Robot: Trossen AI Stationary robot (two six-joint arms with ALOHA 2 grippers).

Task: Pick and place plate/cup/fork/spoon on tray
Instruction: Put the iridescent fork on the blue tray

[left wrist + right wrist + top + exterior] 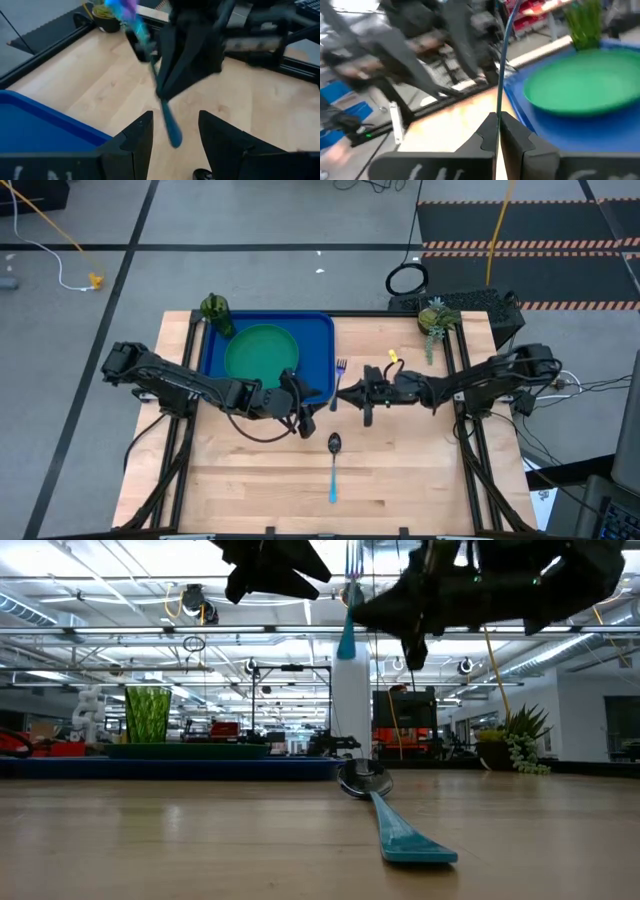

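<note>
A: Right gripper (345, 392) is pinching the light-blue-handled, blue-purple-tined fork (340, 377) beside the bright blue rectangular plastic tray (322, 340).

B: Left gripper (302, 397), fingers apart, is crowding it. Thin grip; a bump risks dropping it.

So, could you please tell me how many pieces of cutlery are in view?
2. The fork is held above the table by the right end effector, beside the tray. The spoon lies on the table.

Wooden table (400, 470), blue tray (322, 340), spoon (333, 465), potted plant (435, 320)
</note>
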